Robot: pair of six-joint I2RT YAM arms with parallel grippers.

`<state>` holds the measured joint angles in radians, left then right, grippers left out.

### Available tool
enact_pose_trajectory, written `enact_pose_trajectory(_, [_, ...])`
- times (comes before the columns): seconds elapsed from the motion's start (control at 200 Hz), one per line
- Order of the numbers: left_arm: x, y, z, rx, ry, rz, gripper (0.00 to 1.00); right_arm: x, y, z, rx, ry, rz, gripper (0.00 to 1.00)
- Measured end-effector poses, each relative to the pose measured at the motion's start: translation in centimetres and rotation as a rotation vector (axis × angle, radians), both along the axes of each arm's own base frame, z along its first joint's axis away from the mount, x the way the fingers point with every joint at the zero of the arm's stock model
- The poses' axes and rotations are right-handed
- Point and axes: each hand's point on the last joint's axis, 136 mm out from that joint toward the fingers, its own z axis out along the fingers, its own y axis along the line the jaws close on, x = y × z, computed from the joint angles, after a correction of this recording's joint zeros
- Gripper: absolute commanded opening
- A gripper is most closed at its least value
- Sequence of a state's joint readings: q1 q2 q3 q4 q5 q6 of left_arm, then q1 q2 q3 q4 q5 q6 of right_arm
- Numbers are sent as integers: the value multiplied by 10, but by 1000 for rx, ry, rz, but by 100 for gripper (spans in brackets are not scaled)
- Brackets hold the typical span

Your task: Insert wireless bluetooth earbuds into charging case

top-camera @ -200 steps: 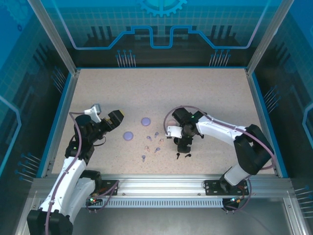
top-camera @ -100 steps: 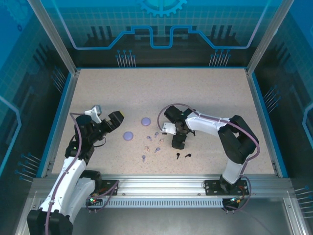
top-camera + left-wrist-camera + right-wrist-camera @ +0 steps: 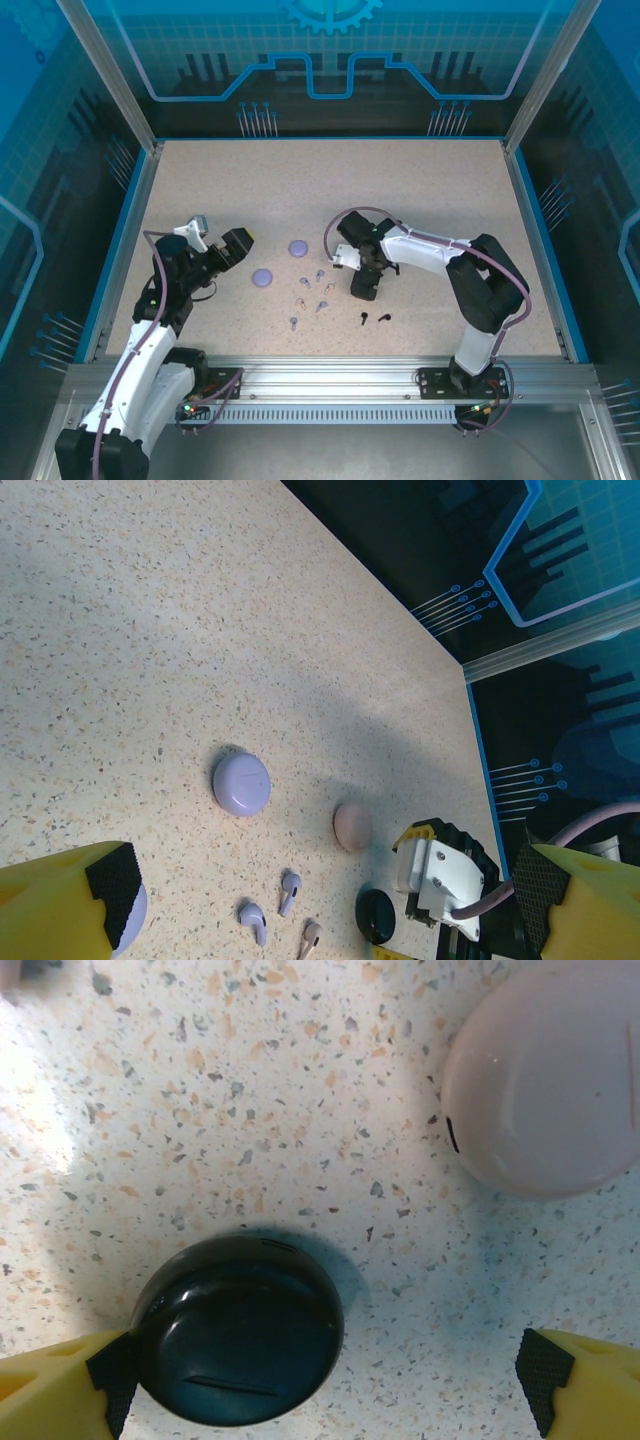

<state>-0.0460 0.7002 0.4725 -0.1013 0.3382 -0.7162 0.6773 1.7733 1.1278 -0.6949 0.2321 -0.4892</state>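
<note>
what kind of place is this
Probably a robot lab cell: speckled table boxed in by aluminium posts and blue circuit-print panels, left arm and right arm bolted to a rail.

- No words, numbers or brand names could be read anywhere.
- The blue back wall (image 3: pixel 330 60) had a gear picture (image 3: pixel 330 12) and line patterns on it, not letters.
- The black case (image 3: pixel 238 1330) and the pale case (image 3: pixel 545 1080) had plain lids.
</note>
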Motion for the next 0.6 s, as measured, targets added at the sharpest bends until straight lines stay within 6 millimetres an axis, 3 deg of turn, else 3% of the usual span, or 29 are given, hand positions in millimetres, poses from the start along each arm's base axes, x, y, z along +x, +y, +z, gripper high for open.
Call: enact_pose_trajectory(0.6, [-1,0,-1,0,6,0,99,14,-23,15,3,-39,-77,100])
